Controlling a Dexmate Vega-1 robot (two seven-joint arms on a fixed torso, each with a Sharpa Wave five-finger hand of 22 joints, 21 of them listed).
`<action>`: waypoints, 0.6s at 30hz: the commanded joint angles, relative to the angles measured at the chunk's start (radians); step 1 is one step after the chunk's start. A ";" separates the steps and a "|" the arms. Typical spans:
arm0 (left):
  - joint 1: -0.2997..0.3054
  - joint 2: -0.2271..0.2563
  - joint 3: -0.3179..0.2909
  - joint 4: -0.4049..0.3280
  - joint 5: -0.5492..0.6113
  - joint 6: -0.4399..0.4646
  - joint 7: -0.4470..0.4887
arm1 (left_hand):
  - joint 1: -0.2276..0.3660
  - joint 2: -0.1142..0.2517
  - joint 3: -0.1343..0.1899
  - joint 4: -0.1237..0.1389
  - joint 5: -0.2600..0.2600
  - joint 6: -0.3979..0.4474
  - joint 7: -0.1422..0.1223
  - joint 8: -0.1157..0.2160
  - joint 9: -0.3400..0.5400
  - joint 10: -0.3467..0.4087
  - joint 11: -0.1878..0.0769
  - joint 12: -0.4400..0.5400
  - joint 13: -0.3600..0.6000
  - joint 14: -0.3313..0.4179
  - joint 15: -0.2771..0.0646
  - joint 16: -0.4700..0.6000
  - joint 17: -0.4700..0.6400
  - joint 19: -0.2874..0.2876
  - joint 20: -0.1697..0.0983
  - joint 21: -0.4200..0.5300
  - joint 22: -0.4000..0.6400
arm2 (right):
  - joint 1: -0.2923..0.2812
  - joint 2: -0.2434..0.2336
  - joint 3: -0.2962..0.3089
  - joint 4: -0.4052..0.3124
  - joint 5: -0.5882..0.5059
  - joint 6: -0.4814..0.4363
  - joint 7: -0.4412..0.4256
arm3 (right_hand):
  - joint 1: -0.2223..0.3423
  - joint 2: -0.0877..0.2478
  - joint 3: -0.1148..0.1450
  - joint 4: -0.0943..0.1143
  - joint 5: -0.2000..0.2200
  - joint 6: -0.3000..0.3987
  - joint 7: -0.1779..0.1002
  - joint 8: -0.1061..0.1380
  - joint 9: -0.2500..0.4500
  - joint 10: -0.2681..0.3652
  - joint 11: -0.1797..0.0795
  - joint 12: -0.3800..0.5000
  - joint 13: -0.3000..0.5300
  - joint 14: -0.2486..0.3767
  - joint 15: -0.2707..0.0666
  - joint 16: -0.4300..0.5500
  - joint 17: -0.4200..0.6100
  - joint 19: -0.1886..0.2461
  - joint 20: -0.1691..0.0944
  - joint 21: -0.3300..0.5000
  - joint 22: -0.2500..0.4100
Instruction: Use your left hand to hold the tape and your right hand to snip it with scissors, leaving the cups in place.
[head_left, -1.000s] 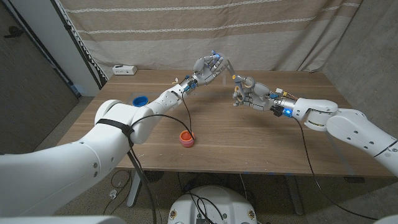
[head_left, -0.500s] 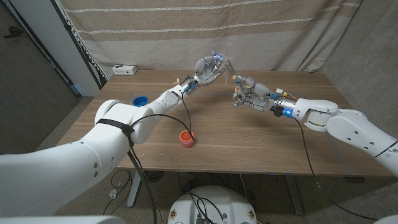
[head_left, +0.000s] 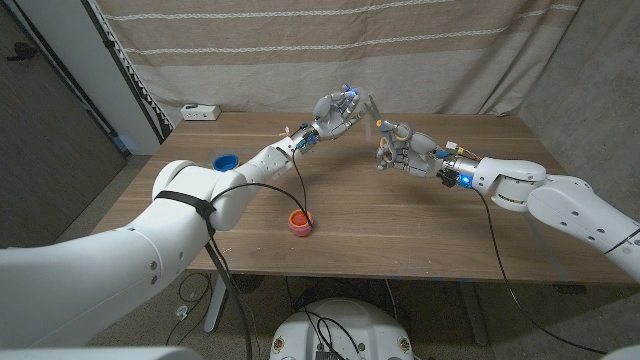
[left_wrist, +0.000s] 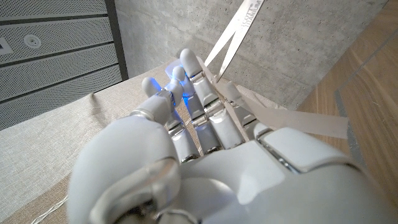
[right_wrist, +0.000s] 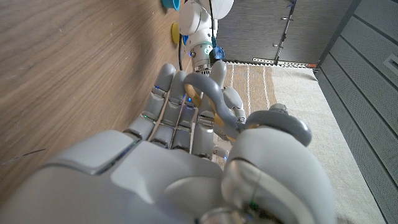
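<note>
Translucent tape (left_wrist: 311, 121) was pinched taut by the left hand (head_left: 335, 110) so the right hand's (head_left: 400, 150) gripped scissors (right_wrist: 214, 102) could reach it.

From my head view, the tape (head_left: 371, 104) is too thin to trace fully. In my right wrist view the scissors (right_wrist: 214, 102) blades are hidden behind the right hand (right_wrist: 180, 155). The left wrist view shows the tape strip's end.
</note>
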 joint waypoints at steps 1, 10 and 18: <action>0.008 -0.001 -0.012 0.002 0.015 0.013 0.020 | 0.013 -0.005 0.001 -0.003 0.007 0.008 0.000 0.009 -0.002 0.060 -0.051 0.174 0.038 0.014 -0.013 0.005 0.011 0.010 -0.117 0.005 0.003 | -0.002 0.002 0.008 0.013 0.001 0.008 0.002 | -0.005 0.007 0.002 -0.002 -0.002 0.001 0.003 -0.001 0.005 0.011 -0.003 0.492 0.005 -0.002 -0.043 0.007 0.003 0.001 0.001 0.005 0.000; 0.008 -0.004 -0.015 0.002 0.033 0.018 0.042 | 0.014 -0.007 0.003 -0.003 0.008 0.010 -0.001 0.010 -0.003 0.068 -0.051 0.180 0.044 0.020 -0.013 0.005 0.022 0.013 -0.115 0.006 0.003 | 0.003 0.002 0.011 0.021 -0.004 0.010 0.005 | -0.008 0.007 0.002 -0.001 -0.003 0.005 0.004 -0.002 0.005 0.012 -0.004 0.491 0.004 -0.002 -0.045 0.007 0.001 0.000 0.002 0.004 0.000; 0.002 -0.012 -0.018 0.003 0.058 0.023 0.065 | 0.014 -0.010 0.005 -0.003 0.008 0.013 0.003 0.011 -0.004 0.069 -0.051 0.184 0.049 0.027 -0.013 0.006 0.033 0.015 -0.115 0.006 0.002 | 0.006 0.001 0.014 0.026 0.005 0.001 0.006 | -0.007 0.007 0.002 -0.001 -0.003 0.007 0.000 -0.001 0.007 0.012 -0.004 0.493 0.007 -0.003 -0.046 0.007 0.000 0.000 0.001 0.004 0.000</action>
